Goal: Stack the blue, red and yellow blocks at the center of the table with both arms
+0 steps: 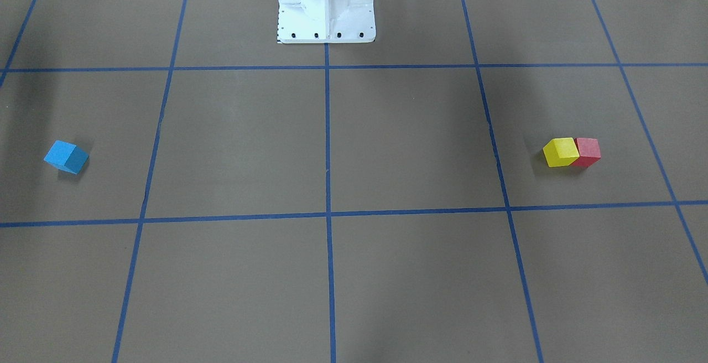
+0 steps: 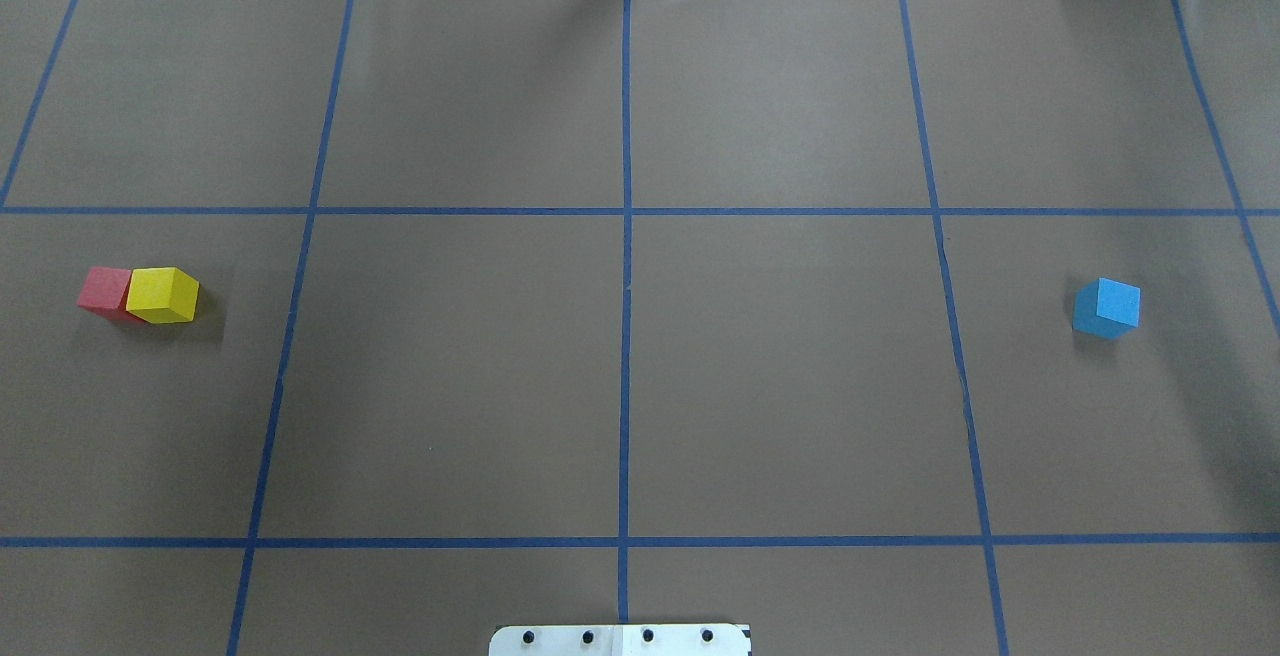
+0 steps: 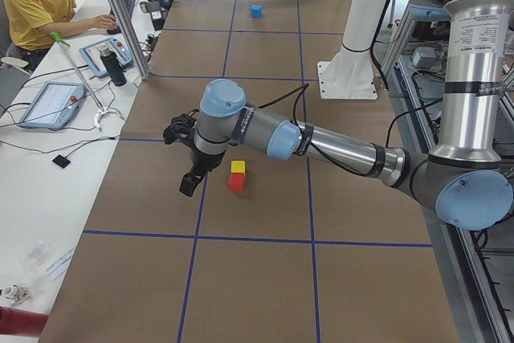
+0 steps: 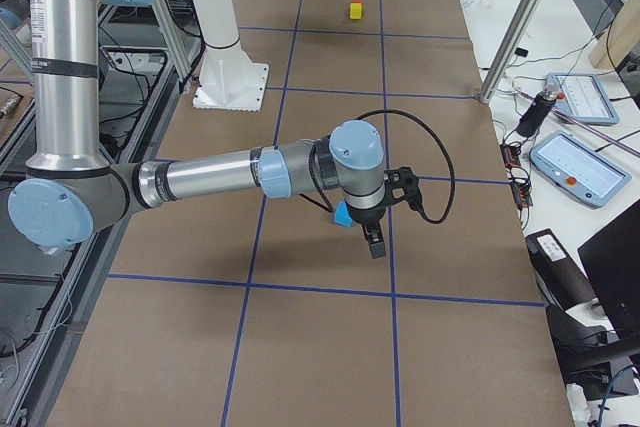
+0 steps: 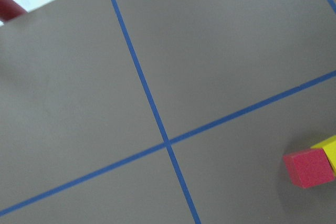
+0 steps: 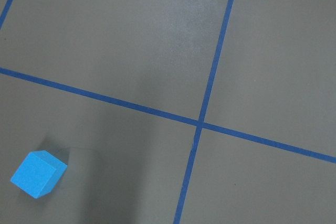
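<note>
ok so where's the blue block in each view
Front-facing: blue block at far left, mid-height.
Overhead: block at far right, mid-height.
Exterior left: block small, top centre.
Exterior right: block near centre, partly hidden behind the right arm.
Left wrist: not in it.
Right wrist: block in the bottom-left corner.
Shared landmark: the white pedestal, visible in all four exterior views.

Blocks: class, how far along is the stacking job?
Done: nothing stacked. The yellow block and red block touch side by side on the robot's left, the blue block alone on its right. In hand: the left arm and right arm hang near them, nothing gripped. Left: bring all three to the table centre and stack.
</note>
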### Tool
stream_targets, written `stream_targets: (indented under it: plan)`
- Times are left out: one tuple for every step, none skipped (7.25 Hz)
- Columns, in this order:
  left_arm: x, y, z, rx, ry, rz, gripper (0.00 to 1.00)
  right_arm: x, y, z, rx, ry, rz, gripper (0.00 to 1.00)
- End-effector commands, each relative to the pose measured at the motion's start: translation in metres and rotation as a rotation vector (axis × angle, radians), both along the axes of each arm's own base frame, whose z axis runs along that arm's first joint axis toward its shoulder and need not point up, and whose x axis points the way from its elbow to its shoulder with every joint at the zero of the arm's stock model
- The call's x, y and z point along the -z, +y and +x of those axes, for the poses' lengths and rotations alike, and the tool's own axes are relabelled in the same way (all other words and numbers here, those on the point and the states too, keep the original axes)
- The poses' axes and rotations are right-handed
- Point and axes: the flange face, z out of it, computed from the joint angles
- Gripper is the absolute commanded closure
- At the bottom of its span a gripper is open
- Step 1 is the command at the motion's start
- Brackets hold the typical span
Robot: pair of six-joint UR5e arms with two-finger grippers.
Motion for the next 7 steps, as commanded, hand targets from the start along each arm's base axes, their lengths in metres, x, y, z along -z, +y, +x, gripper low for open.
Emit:
stream_targets:
  plan:
    - [0.007,-0.006,0.001,-0.002,-0.002,0.028,0.0,0.017,-0.002,-0.021,-0.049,-0.03,-0.057,0.0]
    - [0.007,-0.006,0.001,-0.003,-0.002,0.029,0.0,0.026,-0.001,-0.033,-0.096,-0.054,-0.112,0.0]
    - [0.009,-0.006,0.001,-0.003,-0.002,0.034,0.0,0.035,-0.005,-0.059,-0.085,-0.071,-0.08,0.0]
    - [0.009,-0.006,0.001,-0.003,-0.002,0.034,0.0,0.035,-0.003,-0.083,-0.07,-0.079,-0.047,0.0]
    - [0.009,-0.006,0.001,-0.005,-0.002,0.034,0.0,0.035,0.0,-0.115,-0.063,-0.093,-0.103,0.0]
    - [0.009,-0.006,0.001,-0.005,-0.002,0.034,0.0,0.031,0.001,-0.14,-0.079,-0.052,-0.128,0.0]
    - [0.01,-0.006,0.001,-0.005,-0.002,0.037,0.0,0.028,0.006,-0.164,-0.114,-0.045,-0.152,0.01]
